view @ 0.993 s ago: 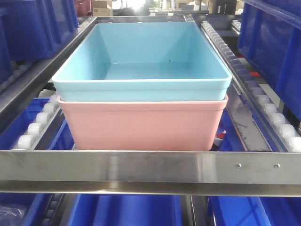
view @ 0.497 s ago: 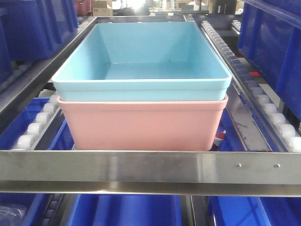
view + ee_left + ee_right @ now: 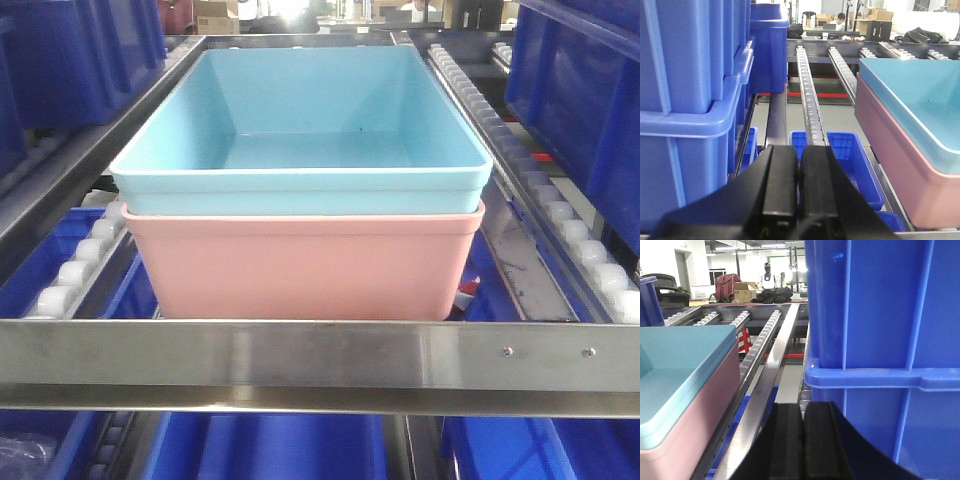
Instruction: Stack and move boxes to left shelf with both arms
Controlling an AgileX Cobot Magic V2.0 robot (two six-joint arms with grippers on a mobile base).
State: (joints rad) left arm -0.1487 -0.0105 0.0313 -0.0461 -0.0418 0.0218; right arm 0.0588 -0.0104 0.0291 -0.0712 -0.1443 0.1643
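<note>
While both arms hang back at the rack's outer sides, each grips nothing: left end effector [image 3: 798, 187] with fingers pressed together, right end effector [image 3: 803, 440] likewise closed. Between them, just behind the flat steel front bar [image 3: 300, 365], sits the stack: sky-blue bin [image 3: 300, 120] nested in salmon-pink bin [image 3: 300, 270], long axis running away down the centre lane. Stack lies rightward of the left arm, leftward of the right; neither looks nearer. Dark blue crates [image 3: 685, 100] flank beyond.
</note>
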